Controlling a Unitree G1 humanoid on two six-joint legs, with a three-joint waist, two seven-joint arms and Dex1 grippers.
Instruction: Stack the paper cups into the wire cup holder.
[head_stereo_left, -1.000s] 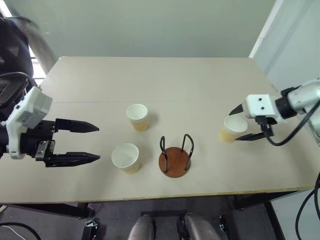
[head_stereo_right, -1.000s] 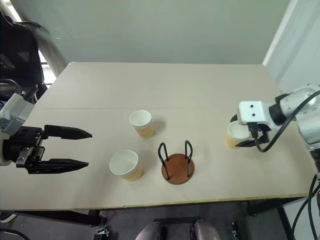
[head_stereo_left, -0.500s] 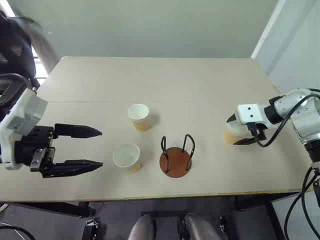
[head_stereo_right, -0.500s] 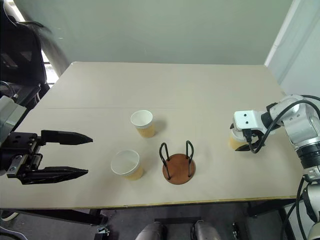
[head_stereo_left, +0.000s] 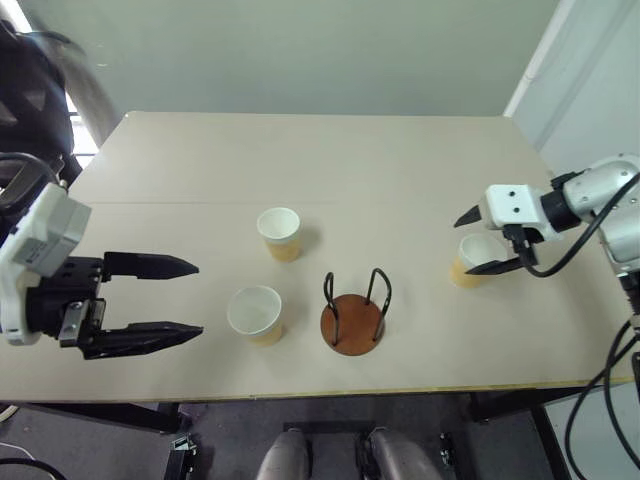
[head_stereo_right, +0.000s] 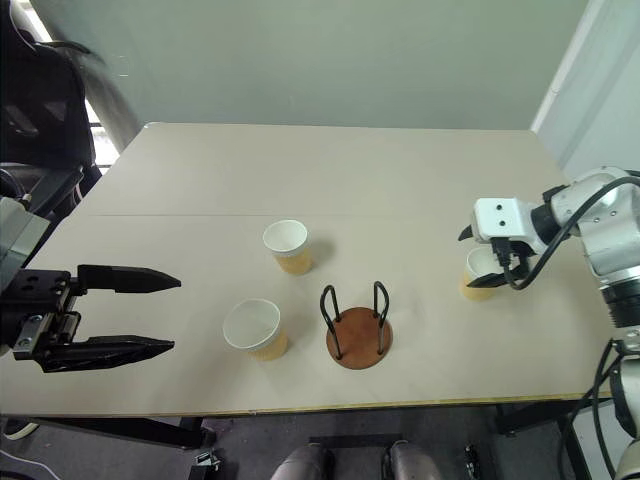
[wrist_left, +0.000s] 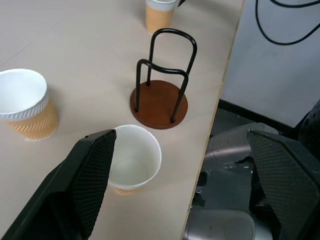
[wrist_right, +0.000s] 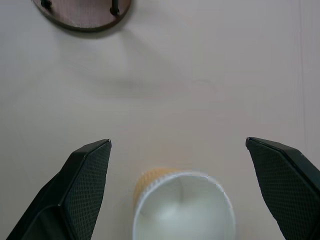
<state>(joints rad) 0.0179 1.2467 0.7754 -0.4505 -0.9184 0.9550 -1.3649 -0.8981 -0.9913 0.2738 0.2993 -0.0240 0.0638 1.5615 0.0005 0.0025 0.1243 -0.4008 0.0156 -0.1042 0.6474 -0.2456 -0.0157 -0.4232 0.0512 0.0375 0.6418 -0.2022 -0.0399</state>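
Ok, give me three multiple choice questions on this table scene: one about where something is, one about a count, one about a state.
1. Where does the right claw sit?
A. around the cup on the robot's right
B. over the wire cup holder
C. off the table

2. How many paper cups stand on the table?
A. one
B. three
C. five

3. What is in the wire cup holder?
A. two cups
B. one cup
C. nothing

Answers:
1 A: its open fingers flank the right cup.
2 B: the far cup, the near cup and the right cup.
3 C: the loops stand bare over the brown base.
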